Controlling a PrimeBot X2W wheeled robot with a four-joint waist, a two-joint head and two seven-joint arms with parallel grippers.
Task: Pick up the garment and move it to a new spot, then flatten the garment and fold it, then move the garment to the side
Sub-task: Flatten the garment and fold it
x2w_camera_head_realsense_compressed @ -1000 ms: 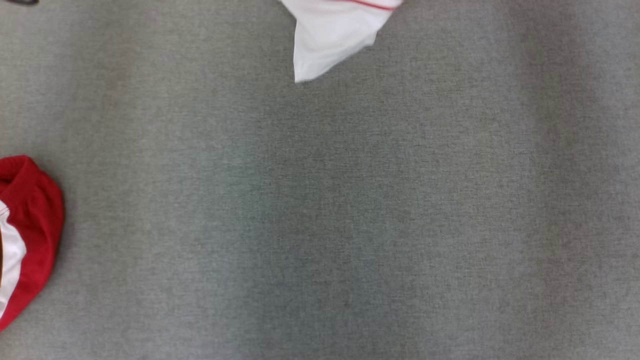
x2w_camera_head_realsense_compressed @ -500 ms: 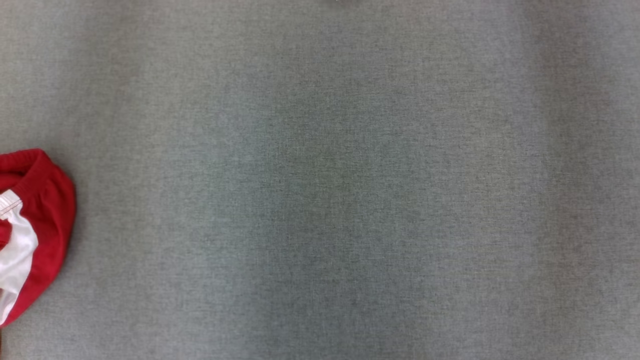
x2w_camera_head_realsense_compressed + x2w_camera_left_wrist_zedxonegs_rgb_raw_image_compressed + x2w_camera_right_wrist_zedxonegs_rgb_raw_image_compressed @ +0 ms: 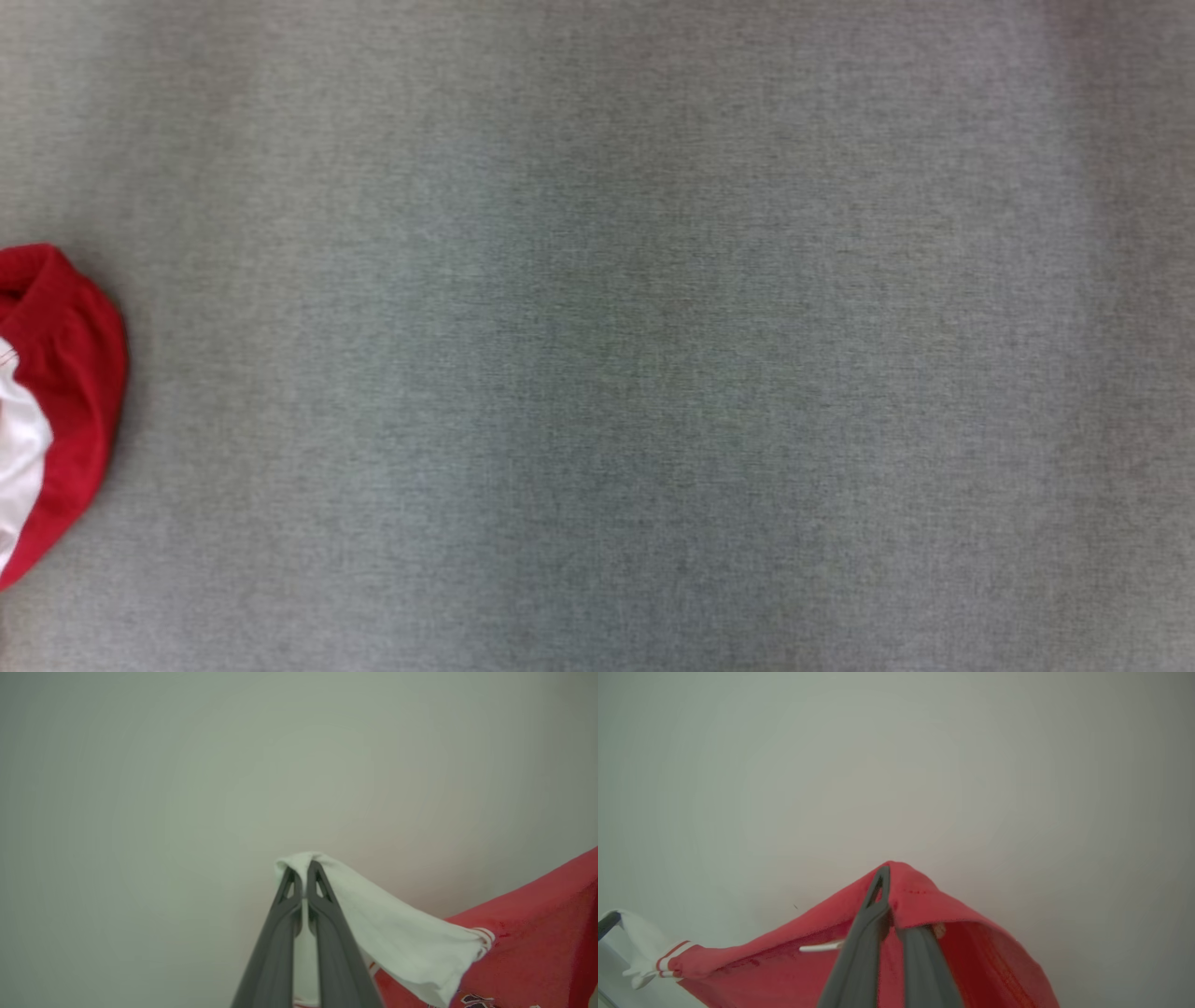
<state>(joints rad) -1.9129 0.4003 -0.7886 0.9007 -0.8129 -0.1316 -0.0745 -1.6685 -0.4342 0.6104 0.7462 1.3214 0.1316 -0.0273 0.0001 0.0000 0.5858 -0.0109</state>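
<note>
Left end effector [image 3: 304,867], right end effector [image 3: 889,878] pinch garment [image 3: 406,933].

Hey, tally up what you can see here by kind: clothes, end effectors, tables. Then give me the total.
Garments: 2, the held garment and the lying garment
End effectors: 2, the left end effector and the right end effector, each shut on the held garment
Tables: 1, the table
Total: 5

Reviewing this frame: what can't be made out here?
1. Head view: red-and-white cloth bundle, cut by the left edge; full shape unknown.
2. Left wrist view: dark print on the red, white-sleeved fabric garment, cut by the bottom edge, blurred.
3. Right wrist view: right tool, one fingertip buried under the red fold.
</note>
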